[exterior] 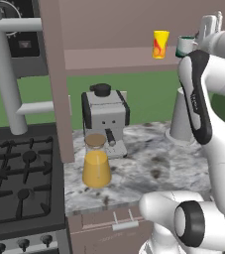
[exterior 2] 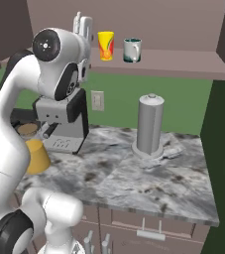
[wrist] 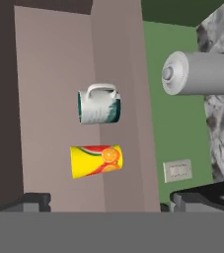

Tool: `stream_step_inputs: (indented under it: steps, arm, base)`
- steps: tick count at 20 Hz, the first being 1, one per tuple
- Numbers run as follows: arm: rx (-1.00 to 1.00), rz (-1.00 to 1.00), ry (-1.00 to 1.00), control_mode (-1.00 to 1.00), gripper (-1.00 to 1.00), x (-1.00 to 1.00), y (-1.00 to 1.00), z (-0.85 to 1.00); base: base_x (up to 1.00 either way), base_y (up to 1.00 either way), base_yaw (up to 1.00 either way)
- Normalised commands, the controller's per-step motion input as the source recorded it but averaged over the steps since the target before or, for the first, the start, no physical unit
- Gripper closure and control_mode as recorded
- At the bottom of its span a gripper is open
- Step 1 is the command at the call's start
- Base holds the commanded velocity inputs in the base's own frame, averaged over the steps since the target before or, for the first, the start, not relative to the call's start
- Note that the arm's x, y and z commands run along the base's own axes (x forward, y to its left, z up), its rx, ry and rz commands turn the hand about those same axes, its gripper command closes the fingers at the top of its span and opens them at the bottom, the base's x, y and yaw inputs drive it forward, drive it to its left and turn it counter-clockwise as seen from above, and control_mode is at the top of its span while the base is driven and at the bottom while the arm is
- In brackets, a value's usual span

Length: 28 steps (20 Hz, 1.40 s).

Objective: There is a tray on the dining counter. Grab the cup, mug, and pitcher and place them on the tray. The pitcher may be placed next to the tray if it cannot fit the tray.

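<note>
The yellow cup (exterior: 160, 44) and the white-grey mug (exterior 2: 132, 50) stand side by side on a high brown shelf (exterior: 114, 59). In the hand view, which is rolled on its side, the mug (wrist: 99, 104) and cup (wrist: 96, 160) lie straight ahead of my gripper (wrist: 116, 201). It is open, its dark fingertips (wrist: 32, 200) are wide apart with nothing between them, and it is a short way back from the shelf. The pitcher (exterior: 96, 163) with orange contents stands on the marbled worktop beside the stove. The tray and dining counter are out of view.
A coffee machine (exterior: 105, 119) stands behind the pitcher. A grey upright cylinder (exterior 2: 150, 124) stands on the worktop (exterior 2: 148, 183) below the shelf. The stove (exterior: 20, 178) is at the left, and a wall outlet (exterior 2: 97, 100) is on the green wall.
</note>
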Motion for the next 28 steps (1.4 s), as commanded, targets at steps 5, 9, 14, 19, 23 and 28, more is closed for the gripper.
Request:
stream_step_inputs:
  steps: [5,9,14,19,23,28]
  arm:
    - [0.04,0.00,-0.02,-1.00,-1.00,0.02,-0.02,0.12]
    - [0.01,0.00,0.00,-1.00,-1.00,0.11,0.00,0.07]
    - [0.01,0.02,0.00,-1.00,-1.00,0.22,-0.01,0.01]
    - [0.02,0.07,0.00,-1.00,-1.00,0.13,0.00,0.00]
    - [0.02,0.07,0.00,-1.00,-1.00,0.13,0.00,0.00]
    - [0.02,0.05,0.00,-1.00,-1.00,0.20,0.00,0.00]
  base:
    - [0.00,0.00,0.00]
    - [0.00,0.00,0.00]
    - [0.00,0.00,0.00]
    - [0.00,0.00,0.00]
    - [0.00,0.00,0.00]
    - [0.00,0.00,0.00]
